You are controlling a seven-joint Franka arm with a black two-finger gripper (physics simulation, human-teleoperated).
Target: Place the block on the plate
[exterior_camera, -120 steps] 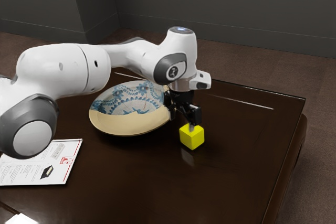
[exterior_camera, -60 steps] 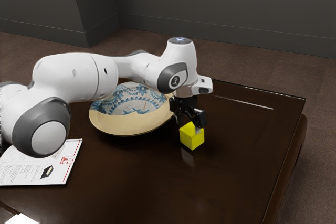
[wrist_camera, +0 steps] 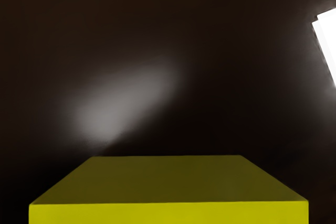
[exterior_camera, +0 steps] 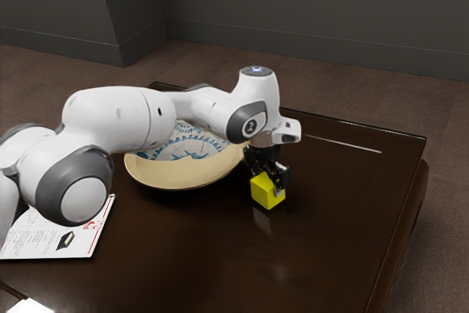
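Observation:
In the exterior view my black gripper (exterior_camera: 268,171) is low over the yellow block (exterior_camera: 266,192), its fingers spread. One fingertip reaches down at the block's side toward the exterior view's right; the other is partly hidden behind the block. The block rests on the dark table. The wide cream plate with a blue pattern (exterior_camera: 181,174) lies toward the exterior view's left of the block, apart from it, partly covered by my arm. In the wrist view the block (wrist_camera: 168,180) appears large, just under my hand.
A white printed sheet (exterior_camera: 51,243) lies on the table (exterior_camera: 198,254), partly behind the arm at the exterior view's left. Part of a bright white object (exterior_camera: 29,306) shows at the near edge of that view.
My hand has come down to the block and slightly toward the exterior view's right. The fingers now overlap the block's upper part. Block and plate have stayed where they were.

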